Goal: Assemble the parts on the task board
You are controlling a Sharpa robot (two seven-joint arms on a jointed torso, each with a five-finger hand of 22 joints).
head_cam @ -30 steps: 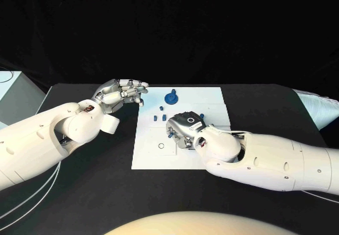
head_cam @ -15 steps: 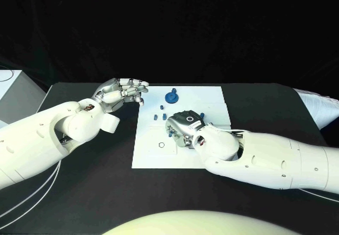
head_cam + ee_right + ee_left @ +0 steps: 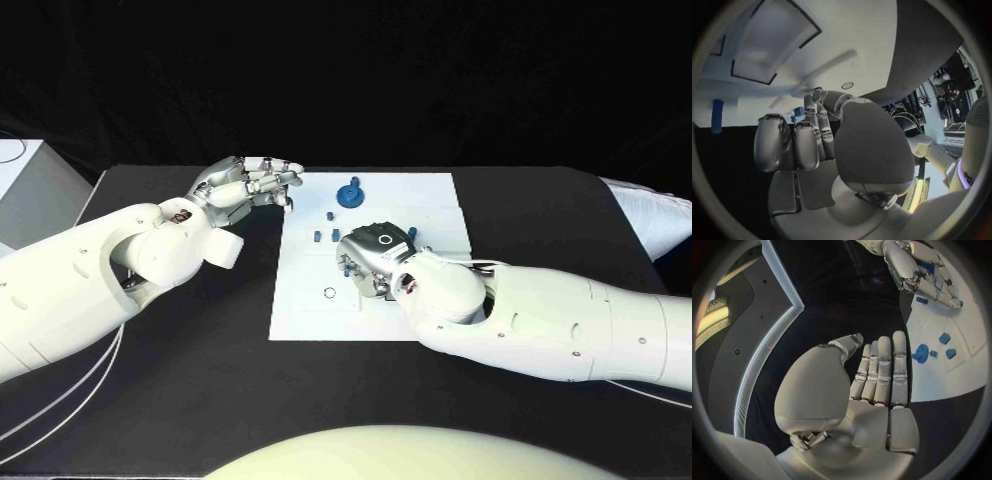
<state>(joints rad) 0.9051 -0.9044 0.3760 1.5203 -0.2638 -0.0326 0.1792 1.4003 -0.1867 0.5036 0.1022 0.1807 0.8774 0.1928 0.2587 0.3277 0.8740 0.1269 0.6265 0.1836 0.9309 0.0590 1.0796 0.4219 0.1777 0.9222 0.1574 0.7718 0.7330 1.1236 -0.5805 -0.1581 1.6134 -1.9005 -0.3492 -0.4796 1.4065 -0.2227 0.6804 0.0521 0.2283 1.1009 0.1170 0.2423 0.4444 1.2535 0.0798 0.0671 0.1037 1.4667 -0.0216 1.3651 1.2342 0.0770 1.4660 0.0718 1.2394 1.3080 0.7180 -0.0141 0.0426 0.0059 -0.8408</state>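
Observation:
The white task board (image 3: 303, 320) lies in the middle of the black table. My right hand (image 3: 378, 255) hovers palm down over its middle, fingers curled. In the right wrist view a small blue part (image 3: 799, 114) shows between those fingertips, held above the board. A round blue part with a knob (image 3: 351, 194) stands near the far edge, also seen as the round part (image 3: 921, 353). Small blue pieces (image 3: 316, 238) lie to the left of the right hand. My left hand (image 3: 248, 183) hovers beside the board's far left corner, fingers extended, holding nothing.
A long blue piece (image 3: 717, 122) lies near the board's edge in the right wrist view. A pale box (image 3: 26, 185) stands at the table's far left. Bare black table (image 3: 188, 380) surrounds the board.
My right hand has crept slightly toward the left side of the board. The left hand has hardly moved.

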